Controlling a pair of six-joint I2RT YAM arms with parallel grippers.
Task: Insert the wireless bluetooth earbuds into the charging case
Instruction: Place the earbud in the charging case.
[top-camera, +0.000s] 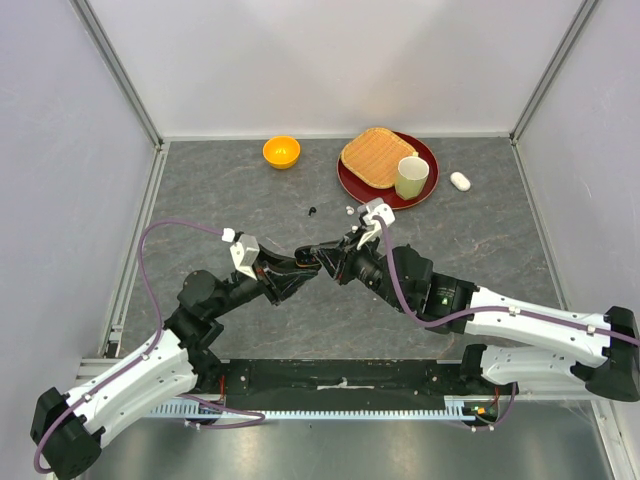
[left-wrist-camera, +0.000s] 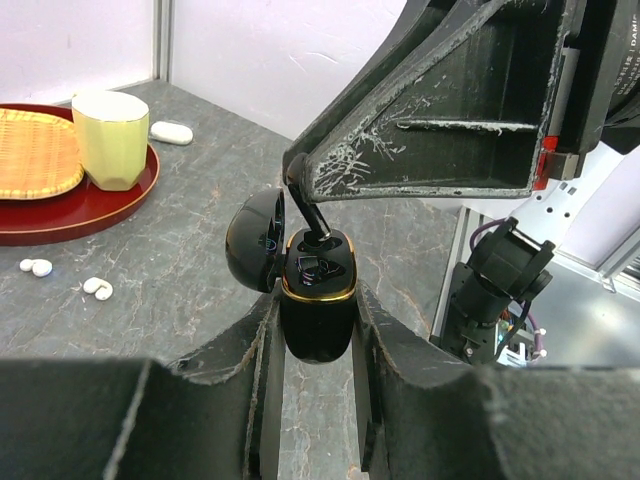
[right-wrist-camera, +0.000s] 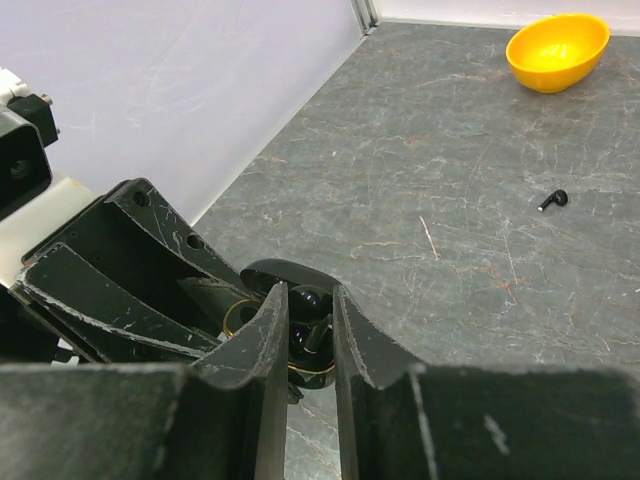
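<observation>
My left gripper (left-wrist-camera: 316, 312) is shut on the black charging case (left-wrist-camera: 318, 320), which has a gold rim. The case stands upright with its lid (left-wrist-camera: 252, 240) swung open to the left. My right gripper (right-wrist-camera: 311, 303) is shut on a black earbud (right-wrist-camera: 313, 298) and holds it down at the case's open top, where the bud's stem (left-wrist-camera: 316, 224) meets the well. In the top view both grippers (top-camera: 305, 265) (top-camera: 328, 257) meet tip to tip mid-table. A second black earbud (right-wrist-camera: 553, 200) lies on the table. Two white earbuds (left-wrist-camera: 37, 267) (left-wrist-camera: 98, 288) lie near the red plate.
At the back stands an orange bowl (top-camera: 281, 151). The red plate (top-camera: 352, 186) carries a woven mat (top-camera: 378, 156) and a pale cup (top-camera: 411, 177). A white pill-shaped case (top-camera: 459, 181) lies to its right. Walls enclose the table on three sides.
</observation>
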